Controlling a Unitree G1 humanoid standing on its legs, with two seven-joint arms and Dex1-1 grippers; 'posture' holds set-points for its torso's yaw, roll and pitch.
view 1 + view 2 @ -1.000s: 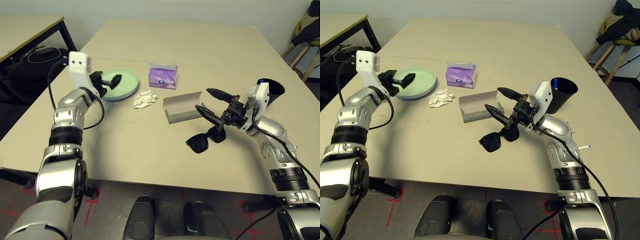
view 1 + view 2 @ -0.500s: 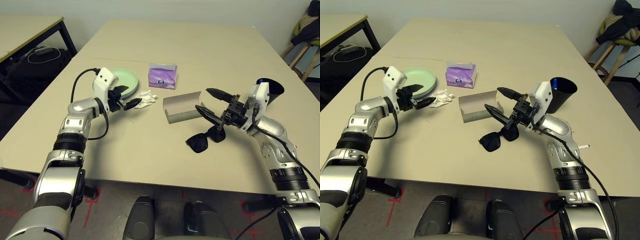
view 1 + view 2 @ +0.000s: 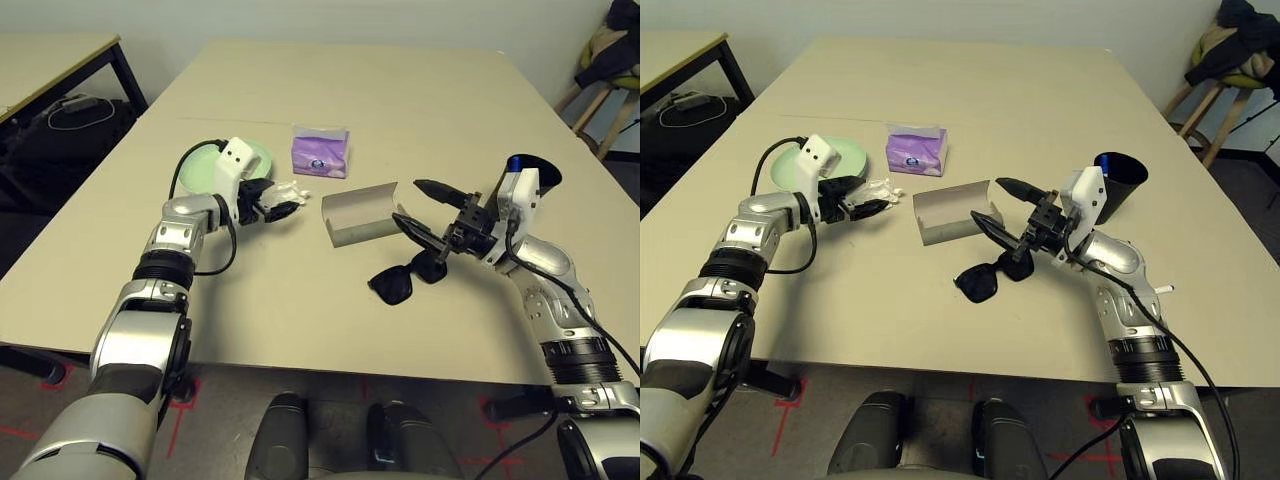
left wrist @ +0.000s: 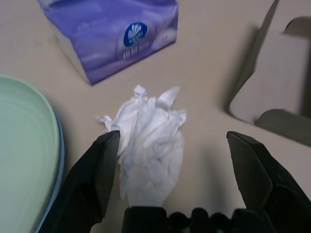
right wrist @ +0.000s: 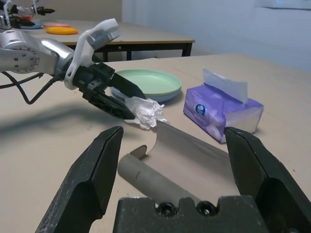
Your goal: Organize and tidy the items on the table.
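On the pale beige table (image 3: 420,110), left of centre, the left gripper (image 3: 283,206) sits low over the crumpled white tissue (image 4: 148,145). Its two black fingers (image 4: 95,179) are spread wide, one on each side of the tissue; the wrist view shows the near finger at the tissue's edge, though contact is hard to confirm. Nothing is grasped.

Green plate (image 3: 205,166) lies just behind the left wrist, stacked on a pale blue one whose rim shows beneath it. Purple tissue pack (image 3: 320,152) stands upright near the tissue, farther from the robot, with a white sheet poking from its top.

Grey-beige glasses case (image 3: 360,213) lies open at table centre, lid up. Black sunglasses (image 3: 405,278) lie just beside it on the robot's side, lenses toward the table edge.

Right gripper (image 3: 420,208) hangs above the sunglasses and next to the case, jaws fully apart, empty, pointing toward the left arm. Black cup (image 3: 1120,180) stands behind the right wrist. A small white pen (image 3: 1162,291) lies beside the right forearm.
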